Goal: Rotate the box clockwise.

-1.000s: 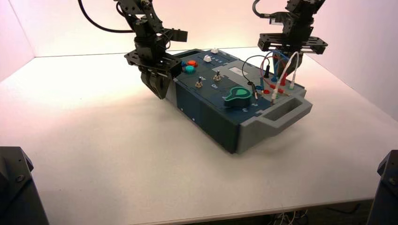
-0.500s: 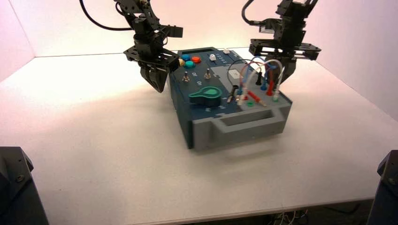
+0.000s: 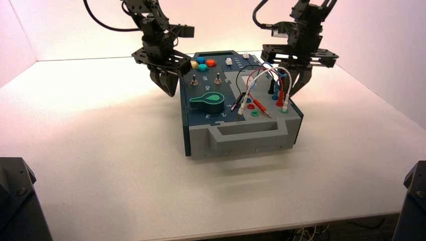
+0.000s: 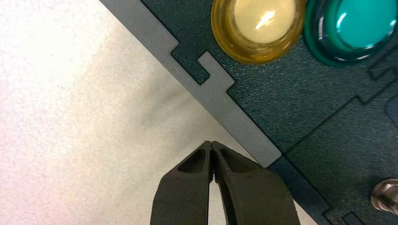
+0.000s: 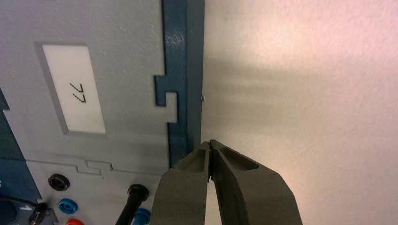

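The box (image 3: 241, 138) lies lengthwise in the middle of the table, with its light grey handle end towards the front. My left gripper (image 3: 169, 86) is shut with nothing held, against the box's far left side beside the coloured buttons. In the left wrist view its tips (image 4: 211, 145) sit at the box's grey edge strip (image 4: 220, 101), near a yellow button (image 4: 257, 26) and a teal button (image 4: 356, 26). My right gripper (image 3: 296, 83) is shut and empty at the box's right side by the looped wires (image 3: 266, 75). Its tips (image 5: 209, 144) sit at the blue side edge (image 5: 187, 70).
A green knob (image 3: 208, 99) and two toggle switches (image 3: 206, 79) sit on the dark panel. Plug sockets and a white label (image 5: 77, 89) sit on the light grey panel. White walls stand behind and at both sides. Dark shapes (image 3: 17, 201) fill the lower corners.
The box has turned clockwise, from lying diagonally with its handle end to the front right to pointing that end at the front. Both grippers stayed at its sides, the right one shifting left.
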Tool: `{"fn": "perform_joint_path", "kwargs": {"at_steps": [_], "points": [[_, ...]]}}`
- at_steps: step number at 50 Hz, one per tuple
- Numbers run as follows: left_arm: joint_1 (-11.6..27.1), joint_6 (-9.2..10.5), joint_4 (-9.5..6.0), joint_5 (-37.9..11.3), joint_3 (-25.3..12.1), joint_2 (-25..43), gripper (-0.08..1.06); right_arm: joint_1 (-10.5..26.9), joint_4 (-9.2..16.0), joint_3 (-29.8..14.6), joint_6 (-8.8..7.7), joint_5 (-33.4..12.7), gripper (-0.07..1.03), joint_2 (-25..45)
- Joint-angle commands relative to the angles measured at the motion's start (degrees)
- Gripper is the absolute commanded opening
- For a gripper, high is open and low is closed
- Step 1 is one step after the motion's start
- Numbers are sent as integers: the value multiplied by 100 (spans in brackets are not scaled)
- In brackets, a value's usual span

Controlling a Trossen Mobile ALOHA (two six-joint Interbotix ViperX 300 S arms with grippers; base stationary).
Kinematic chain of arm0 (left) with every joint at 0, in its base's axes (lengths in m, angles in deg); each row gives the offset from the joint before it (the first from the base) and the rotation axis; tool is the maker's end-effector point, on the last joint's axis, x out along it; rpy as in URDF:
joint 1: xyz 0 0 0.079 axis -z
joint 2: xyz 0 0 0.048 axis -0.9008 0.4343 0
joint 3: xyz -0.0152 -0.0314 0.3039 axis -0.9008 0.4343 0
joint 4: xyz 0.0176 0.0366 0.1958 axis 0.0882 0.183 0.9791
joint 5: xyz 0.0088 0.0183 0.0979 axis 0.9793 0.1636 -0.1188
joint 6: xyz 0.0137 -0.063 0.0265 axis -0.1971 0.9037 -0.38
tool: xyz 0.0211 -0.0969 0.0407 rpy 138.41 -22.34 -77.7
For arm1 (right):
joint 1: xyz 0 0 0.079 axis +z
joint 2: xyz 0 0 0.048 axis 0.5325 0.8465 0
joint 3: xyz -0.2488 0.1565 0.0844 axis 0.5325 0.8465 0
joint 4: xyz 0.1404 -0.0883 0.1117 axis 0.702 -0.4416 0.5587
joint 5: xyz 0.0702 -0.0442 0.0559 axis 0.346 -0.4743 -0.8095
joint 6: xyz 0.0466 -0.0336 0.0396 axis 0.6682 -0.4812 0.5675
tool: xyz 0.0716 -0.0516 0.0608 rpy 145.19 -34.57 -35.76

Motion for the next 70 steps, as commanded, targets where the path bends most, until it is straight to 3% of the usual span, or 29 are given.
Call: {"fn": "perform_joint_path", "kwargs": {"at_steps": [1, 21, 37, 48, 60, 70], "points": [[-44, -44, -26, 79, 44, -457, -3, 211, -79, -264, 53, 70, -2, -26], [-237, -35, -26, -97, 237, -1468, -3, 123, -633, -791, 97, -35, -2, -132], [-237, 35, -35, -510, 316, -2619, -3, 105, -773, -756, 88, -26, -2, -958], [-272, 97, -35, -624, 483, -3463, -3, 114, -773, -448, 35, 149, -2, -1854], [-290, 79, -35, -606, 870, -4333, -3, 141, -765, 176, 9, 299, -2, -2760], [-290, 114, -53, -308, 1362, -5124, -3, 132, -765, 896, 0, 888, -2, -3665]]}}
